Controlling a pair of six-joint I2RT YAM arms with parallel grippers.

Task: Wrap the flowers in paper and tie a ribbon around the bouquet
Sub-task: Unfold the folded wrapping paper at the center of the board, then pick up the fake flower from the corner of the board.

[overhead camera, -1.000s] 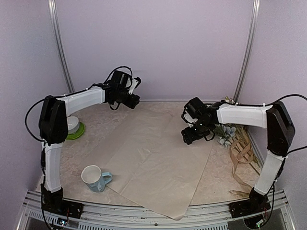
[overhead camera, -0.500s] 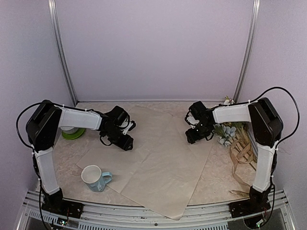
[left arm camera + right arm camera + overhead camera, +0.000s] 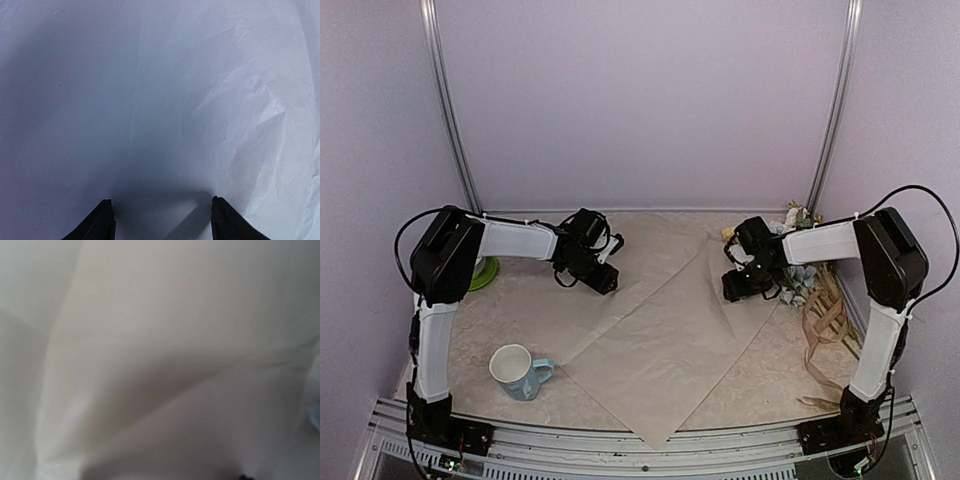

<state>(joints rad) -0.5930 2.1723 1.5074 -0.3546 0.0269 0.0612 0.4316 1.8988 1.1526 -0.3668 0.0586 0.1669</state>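
The peach paper (image 3: 660, 340) lies spread on the table with one corner toward the front edge, and a crease runs across its middle. My left gripper (image 3: 605, 280) is low over the sheet's left part. In the left wrist view its black fingertips (image 3: 102, 220) stand apart with only flat, crinkled paper (image 3: 165, 100) between them. My right gripper (image 3: 735, 285) is down at the sheet's right edge. Its wrist view is filled with blurred paper (image 3: 160, 360) and its jaws do not show. The flowers (image 3: 798, 282) lie just behind the right arm, and the tan ribbon (image 3: 825, 320) is coiled at the far right.
A white and pale blue mug (image 3: 517, 372) stands near the front left, just off the paper's edge. A green dish (image 3: 483, 272) sits at the left, behind the left arm. Walls close in the back and both sides.
Both arms have come down from above onto the paper. The sheet has shifted and turned, its front corner sliding left, and a fold has risen near the right gripper.
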